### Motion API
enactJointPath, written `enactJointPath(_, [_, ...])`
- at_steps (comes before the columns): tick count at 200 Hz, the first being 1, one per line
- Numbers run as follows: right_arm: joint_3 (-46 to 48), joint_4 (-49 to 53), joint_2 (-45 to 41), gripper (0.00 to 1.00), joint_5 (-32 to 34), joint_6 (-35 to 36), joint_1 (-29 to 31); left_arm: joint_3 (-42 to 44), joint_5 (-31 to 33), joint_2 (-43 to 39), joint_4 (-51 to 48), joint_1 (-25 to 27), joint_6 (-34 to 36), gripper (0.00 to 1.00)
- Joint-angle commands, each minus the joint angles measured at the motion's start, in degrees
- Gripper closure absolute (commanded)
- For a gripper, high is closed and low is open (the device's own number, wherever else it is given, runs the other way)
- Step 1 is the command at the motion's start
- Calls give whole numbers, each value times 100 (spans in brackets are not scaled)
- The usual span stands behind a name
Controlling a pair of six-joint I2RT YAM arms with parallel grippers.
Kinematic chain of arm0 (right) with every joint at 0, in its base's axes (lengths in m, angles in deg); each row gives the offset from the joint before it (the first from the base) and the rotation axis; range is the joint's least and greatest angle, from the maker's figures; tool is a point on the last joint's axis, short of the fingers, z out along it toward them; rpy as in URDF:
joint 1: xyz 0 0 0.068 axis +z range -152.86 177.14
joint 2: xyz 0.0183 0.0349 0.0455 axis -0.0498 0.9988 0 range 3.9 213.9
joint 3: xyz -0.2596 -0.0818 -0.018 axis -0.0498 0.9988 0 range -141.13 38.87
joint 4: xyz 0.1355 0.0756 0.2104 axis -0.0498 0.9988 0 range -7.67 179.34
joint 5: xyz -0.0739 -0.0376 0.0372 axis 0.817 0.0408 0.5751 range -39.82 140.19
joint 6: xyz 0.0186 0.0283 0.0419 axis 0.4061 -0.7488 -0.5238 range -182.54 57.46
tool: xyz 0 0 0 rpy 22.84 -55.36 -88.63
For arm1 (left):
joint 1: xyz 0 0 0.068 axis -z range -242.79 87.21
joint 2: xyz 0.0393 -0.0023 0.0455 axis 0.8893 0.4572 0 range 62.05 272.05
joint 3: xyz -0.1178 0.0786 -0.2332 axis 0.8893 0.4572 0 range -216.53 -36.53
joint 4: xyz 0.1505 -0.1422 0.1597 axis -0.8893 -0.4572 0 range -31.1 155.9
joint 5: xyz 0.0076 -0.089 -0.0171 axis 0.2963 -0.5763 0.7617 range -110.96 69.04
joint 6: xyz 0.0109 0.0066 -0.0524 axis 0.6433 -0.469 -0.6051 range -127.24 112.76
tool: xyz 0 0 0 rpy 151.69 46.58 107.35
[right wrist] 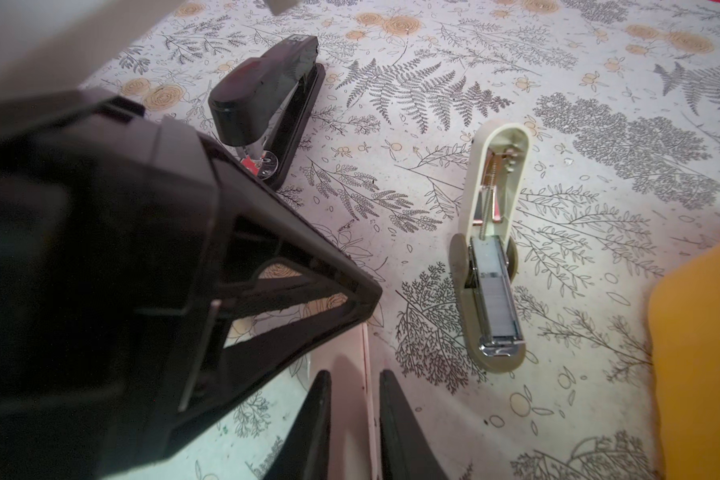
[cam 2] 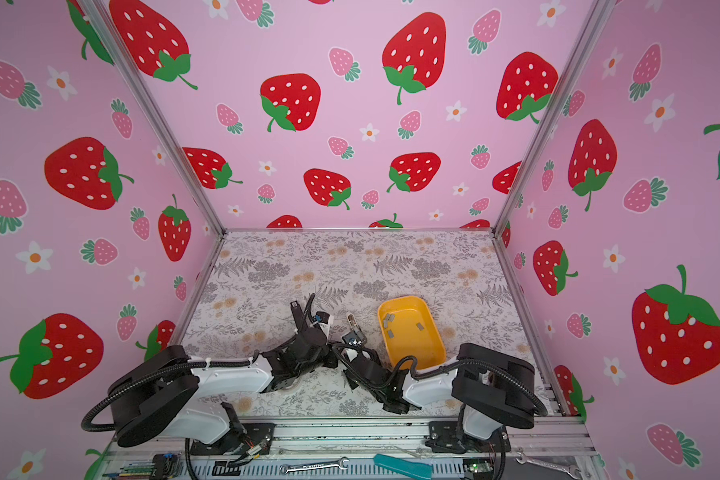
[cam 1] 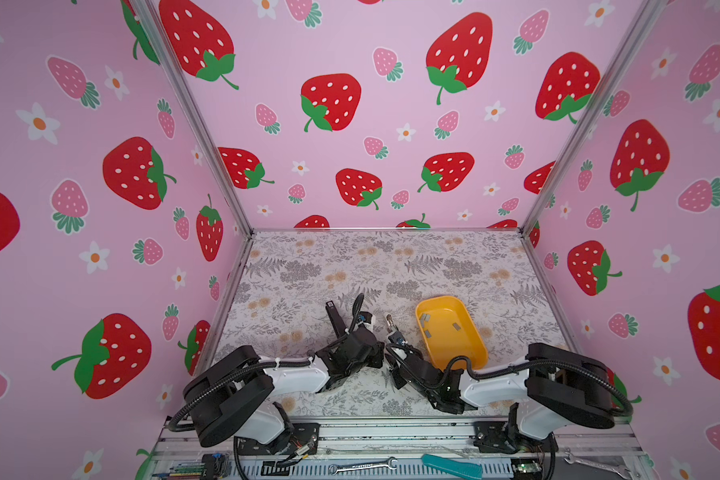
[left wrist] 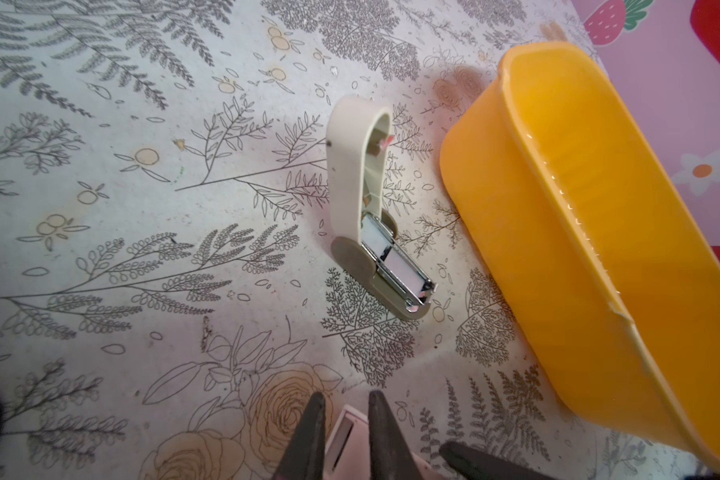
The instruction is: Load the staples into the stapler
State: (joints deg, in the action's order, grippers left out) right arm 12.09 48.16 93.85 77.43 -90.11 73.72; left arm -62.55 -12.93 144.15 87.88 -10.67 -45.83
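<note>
Top views: high over the front edge, facing down across the whole table (cam 1: 350, 266). Wrist views: close, low, both catching the yellow tray (left wrist: 516, 249).

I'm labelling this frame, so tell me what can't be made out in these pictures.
- Pink object held by left gripper and right gripper: cut off by both wrist views' bottom edges, hidden by the arms in both top views.
- Staples: too small for detail in both top views; yellow tray wall hides them in left wrist view.
</note>
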Motion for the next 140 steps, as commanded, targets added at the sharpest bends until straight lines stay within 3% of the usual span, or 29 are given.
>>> enactJointPath(1, [250,240,16,77,74,-93,-20,79,266,-63,-175,122,73,78])
enactJointPath(140, [434,104,83,77,31,-152,-29,232,865,-266,-337,680,115,78])
